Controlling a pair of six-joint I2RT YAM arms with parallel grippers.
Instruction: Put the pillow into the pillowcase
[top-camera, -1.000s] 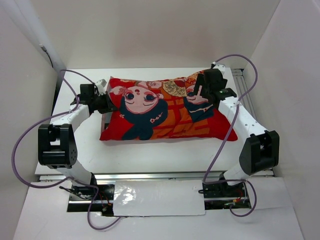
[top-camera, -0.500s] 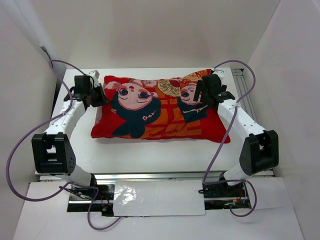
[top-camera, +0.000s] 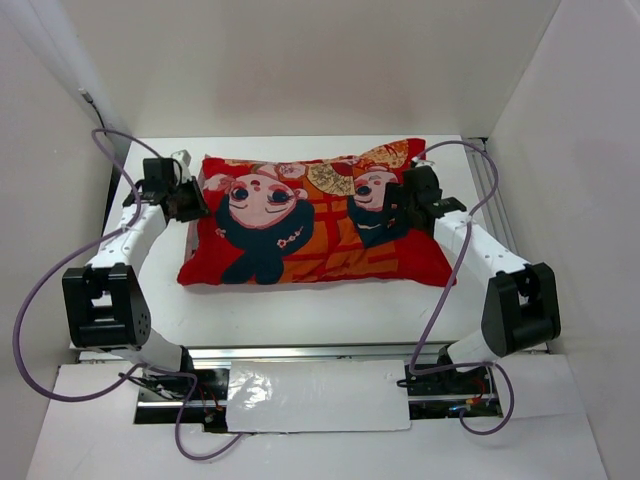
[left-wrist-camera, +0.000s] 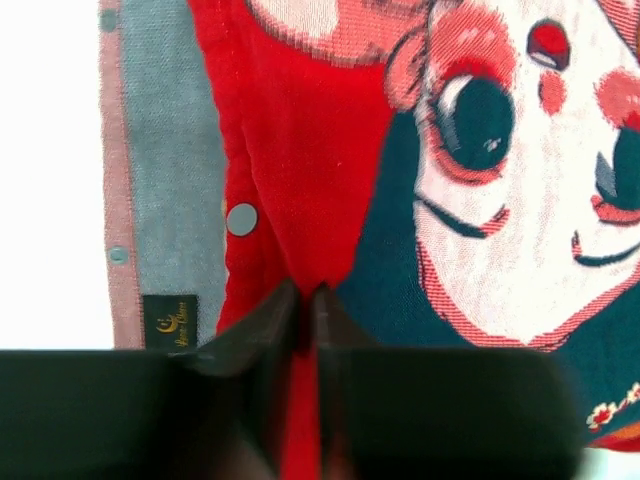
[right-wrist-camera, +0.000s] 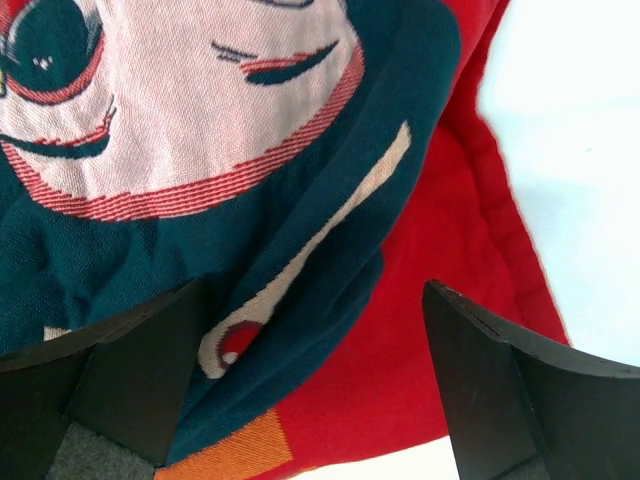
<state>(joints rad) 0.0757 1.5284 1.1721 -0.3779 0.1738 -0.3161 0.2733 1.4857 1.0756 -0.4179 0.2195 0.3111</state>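
Lab rig: white-walled booth (top-camera: 300, 70), bench-mounted arms (top-camera: 125, 245).

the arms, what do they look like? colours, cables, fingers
The left arm and right arm have white links joined by blocky black joint housings. A purple cable loops along each. The left gripper and right gripper are black, with wedge-shaped fingers.

A small black label (left-wrist-camera: 165, 320) on the grey inner flap at the left end of the pillowcase (left-wrist-camera: 300, 150) carries gold script, too blurred to read.
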